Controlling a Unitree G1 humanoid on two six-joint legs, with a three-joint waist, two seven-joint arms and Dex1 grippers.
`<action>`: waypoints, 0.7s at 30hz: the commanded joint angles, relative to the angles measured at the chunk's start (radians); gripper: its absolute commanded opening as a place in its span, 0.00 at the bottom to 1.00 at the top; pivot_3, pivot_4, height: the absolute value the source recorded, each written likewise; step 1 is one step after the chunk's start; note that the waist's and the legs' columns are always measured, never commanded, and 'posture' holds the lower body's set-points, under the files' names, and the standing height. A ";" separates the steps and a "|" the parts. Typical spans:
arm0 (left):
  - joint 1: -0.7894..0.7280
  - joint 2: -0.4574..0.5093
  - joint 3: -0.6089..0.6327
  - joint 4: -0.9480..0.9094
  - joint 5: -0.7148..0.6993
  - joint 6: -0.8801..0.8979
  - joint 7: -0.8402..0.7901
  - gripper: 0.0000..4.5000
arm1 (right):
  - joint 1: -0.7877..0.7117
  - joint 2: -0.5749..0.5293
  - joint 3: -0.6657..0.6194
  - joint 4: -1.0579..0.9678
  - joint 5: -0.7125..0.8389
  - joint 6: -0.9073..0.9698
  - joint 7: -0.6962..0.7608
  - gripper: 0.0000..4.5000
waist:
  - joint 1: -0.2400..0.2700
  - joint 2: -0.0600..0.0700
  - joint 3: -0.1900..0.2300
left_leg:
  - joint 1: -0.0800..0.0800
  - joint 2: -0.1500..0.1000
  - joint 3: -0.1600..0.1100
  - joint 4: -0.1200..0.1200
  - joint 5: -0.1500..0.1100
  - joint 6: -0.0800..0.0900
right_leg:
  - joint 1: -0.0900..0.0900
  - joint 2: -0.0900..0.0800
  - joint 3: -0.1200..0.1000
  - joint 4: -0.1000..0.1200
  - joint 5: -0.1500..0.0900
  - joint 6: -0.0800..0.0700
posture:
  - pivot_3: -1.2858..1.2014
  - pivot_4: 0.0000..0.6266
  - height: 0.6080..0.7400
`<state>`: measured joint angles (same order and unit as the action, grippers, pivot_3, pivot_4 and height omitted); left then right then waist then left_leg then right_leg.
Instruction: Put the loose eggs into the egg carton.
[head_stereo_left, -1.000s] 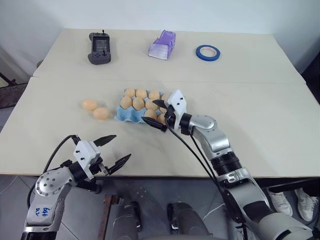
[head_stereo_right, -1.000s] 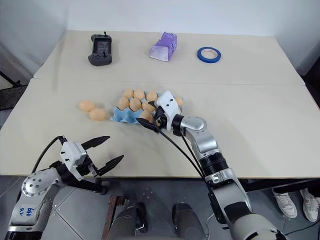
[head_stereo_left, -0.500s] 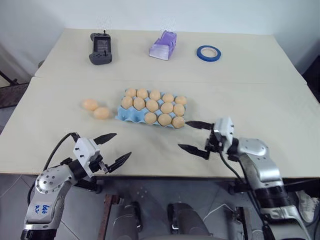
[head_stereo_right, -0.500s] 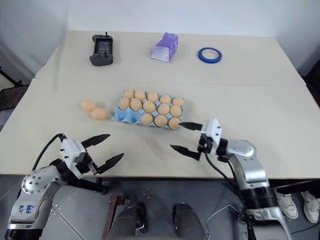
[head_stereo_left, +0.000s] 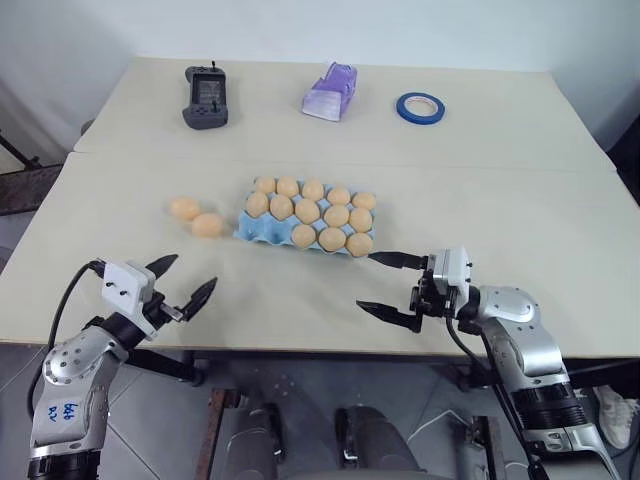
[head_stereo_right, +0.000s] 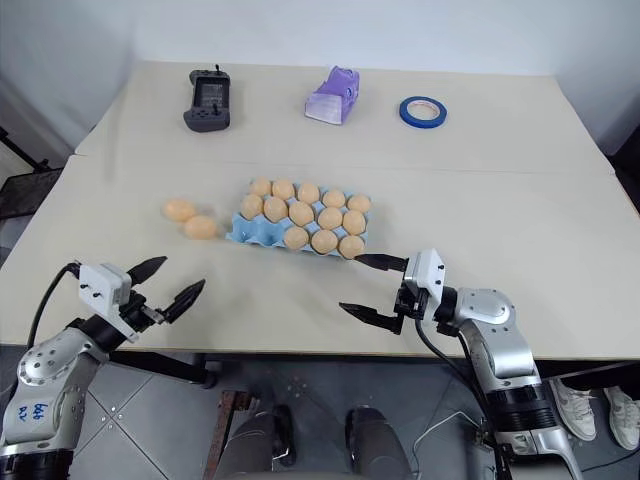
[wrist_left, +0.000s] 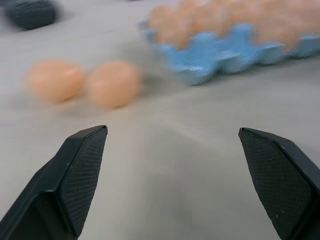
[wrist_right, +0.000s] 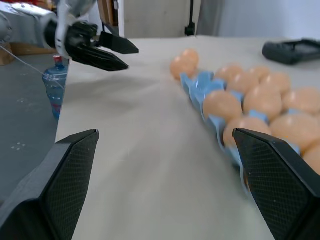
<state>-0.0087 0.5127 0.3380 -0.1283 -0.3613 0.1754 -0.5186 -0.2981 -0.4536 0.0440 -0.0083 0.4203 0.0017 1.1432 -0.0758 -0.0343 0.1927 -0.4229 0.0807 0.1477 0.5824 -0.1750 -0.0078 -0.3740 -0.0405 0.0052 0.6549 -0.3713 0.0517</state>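
Two loose eggs (head_stereo_left: 183, 208) (head_stereo_left: 208, 224), tan-orange, lie side by side on the table just left of the egg carton (head_stereo_left: 243, 232). The light blue carton holds several eggs in its cups. My left gripper (head_stereo_left: 190, 275) is open and empty near the table's front left edge, pointing toward the loose eggs (wrist_left: 112, 82) with the carton (wrist_left: 215, 55) beyond. My right gripper (head_stereo_left: 368, 280) is open and empty at the front, right of the carton's near corner, pointing left along the carton (wrist_right: 200, 85).
At the table's far side are a black handheld controller (head_stereo_left: 205, 97), a purple box (head_stereo_left: 327, 90) and a blue tape roll (head_stereo_left: 417, 107). A seam runs across the table behind the carton. A water bottle (wrist_right: 52, 82) stands on the floor past the table's left end.
My right gripper has pulled back from over the carton's near row to the front right of the table. My left gripper has shifted left along the front edge.
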 joint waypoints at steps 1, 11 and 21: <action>-0.095 -0.013 -0.008 0.041 0.019 0.007 0.055 1.00 | -0.021 0.013 0.005 -0.047 0.021 0.002 -0.005 1.00 | 0.004 0.000 0.000 | 0.000 0.000 0.000 0.001 0.000 0.000 | 0.000 0.000 0.000 0.000 0.000 0.000 | 0.52 0.24 1.00; -0.439 -0.046 -0.106 0.442 0.139 -0.114 0.087 1.00 | -0.049 0.027 0.020 -0.065 0.020 0.021 -0.021 1.00 | 0.022 -0.001 0.000 | -0.001 0.000 0.002 0.000 0.001 0.001 | -0.001 0.001 0.001 0.001 0.001 0.001 | 0.52 0.24 1.00; -0.605 -0.087 -0.183 0.751 0.173 -0.222 -0.007 1.00 | -0.034 0.026 0.012 -0.091 0.013 0.025 -0.065 1.00 | 0.022 -0.001 0.000 | -0.001 0.000 0.002 0.004 0.001 0.002 | -0.001 0.002 0.000 0.004 0.001 0.001 | 0.52 0.24 1.00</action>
<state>-0.5911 0.4306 0.1616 0.6128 -0.1957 -0.0170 -0.5133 -0.3353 -0.4246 0.0714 -0.0532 0.4214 0.0292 1.0884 -0.0534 -0.0351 0.1927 -0.4236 0.0807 0.1498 0.5867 -0.1735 -0.0059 -0.3750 -0.0387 0.0057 0.6591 -0.3706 0.0531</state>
